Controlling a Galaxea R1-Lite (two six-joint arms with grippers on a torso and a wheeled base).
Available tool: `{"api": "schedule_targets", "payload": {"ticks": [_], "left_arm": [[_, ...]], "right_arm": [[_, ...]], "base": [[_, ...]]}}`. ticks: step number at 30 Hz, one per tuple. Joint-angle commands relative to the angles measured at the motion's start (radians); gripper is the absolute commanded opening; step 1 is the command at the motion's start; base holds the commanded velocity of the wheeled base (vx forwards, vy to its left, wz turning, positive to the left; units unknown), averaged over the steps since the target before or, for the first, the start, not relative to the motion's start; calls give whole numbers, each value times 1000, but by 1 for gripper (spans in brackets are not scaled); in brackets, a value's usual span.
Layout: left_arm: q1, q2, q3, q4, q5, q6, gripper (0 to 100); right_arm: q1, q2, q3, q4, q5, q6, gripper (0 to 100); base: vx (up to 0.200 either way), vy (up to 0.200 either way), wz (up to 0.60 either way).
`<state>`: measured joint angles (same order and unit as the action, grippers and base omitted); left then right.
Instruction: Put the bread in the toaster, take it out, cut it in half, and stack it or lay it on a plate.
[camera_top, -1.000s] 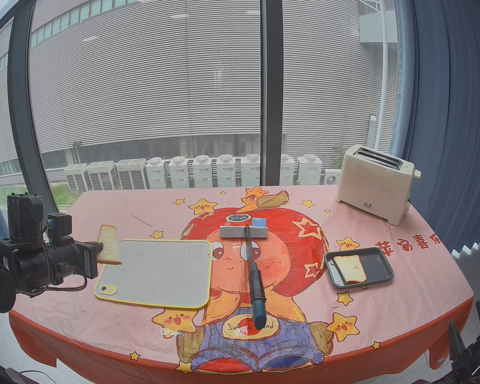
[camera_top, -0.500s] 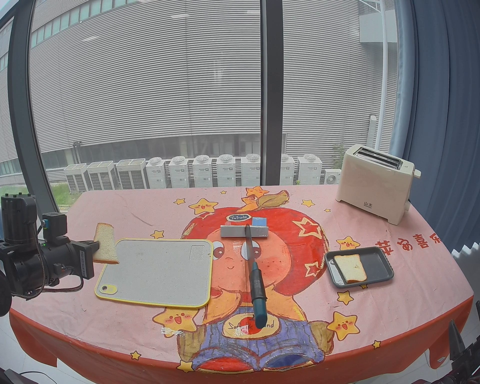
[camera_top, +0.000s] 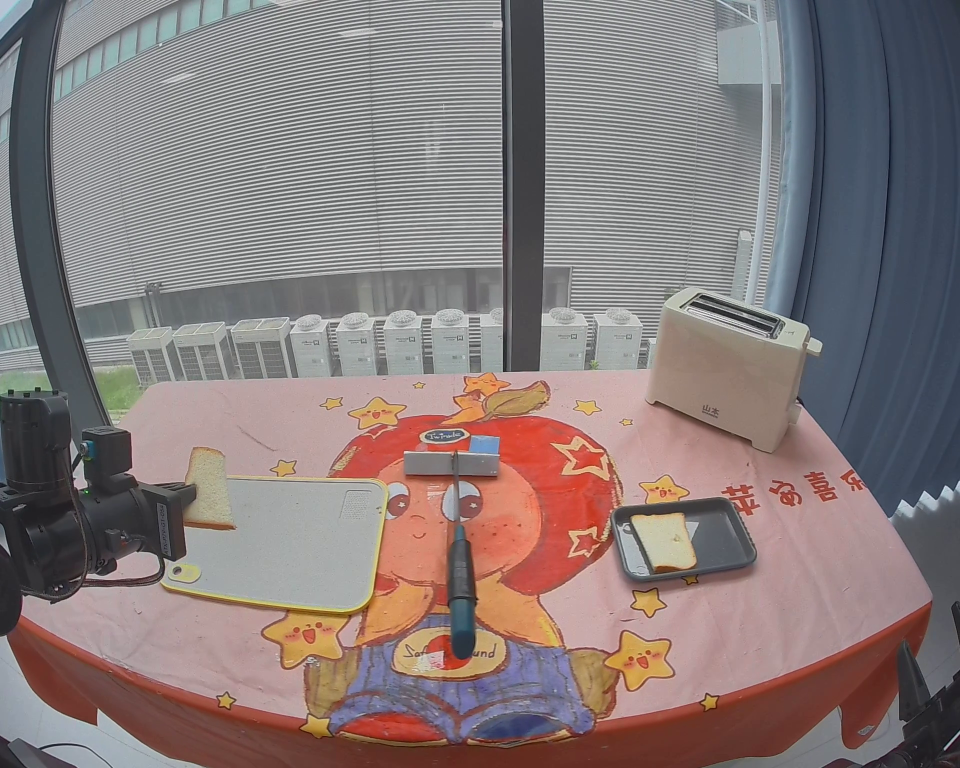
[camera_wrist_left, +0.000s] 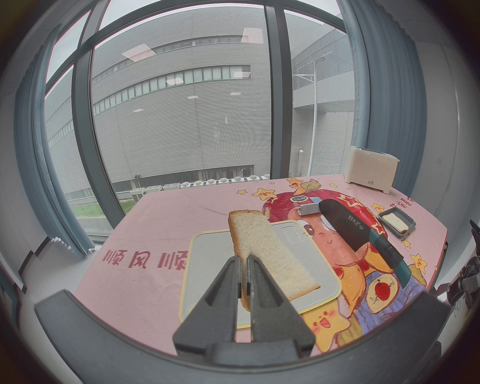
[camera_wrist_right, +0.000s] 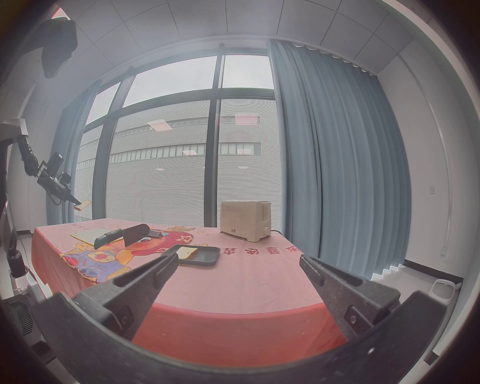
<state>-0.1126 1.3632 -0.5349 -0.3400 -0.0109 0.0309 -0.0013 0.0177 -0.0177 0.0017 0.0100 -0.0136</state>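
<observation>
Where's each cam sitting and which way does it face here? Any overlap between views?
Head: on the robot's head, facing forward and down over the table toward the window; left claw at the left edge holds a bread slice.
Left wrist: on the left arm, looking along its shut claw and the slice toward the window.
Right wrist: low beside the table, facing across it to the window; open right claw in front.
Shared: all three show toaster, knife and tray.
</observation>
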Motion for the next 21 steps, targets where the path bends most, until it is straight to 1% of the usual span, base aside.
{"api": "schedule_targets", "payload": {"ticks": [1, 21], "left_arm": [[-2, -1, 3, -1, 0, 0, 0], [-6, -3, 13, -4, 0, 0, 0]], "right_arm": [[0, -13, 18, 0, 1, -2, 100], [0, -13, 18, 0, 1, -2, 100]], "base": [[0, -200, 0], [0, -200, 0]]}}
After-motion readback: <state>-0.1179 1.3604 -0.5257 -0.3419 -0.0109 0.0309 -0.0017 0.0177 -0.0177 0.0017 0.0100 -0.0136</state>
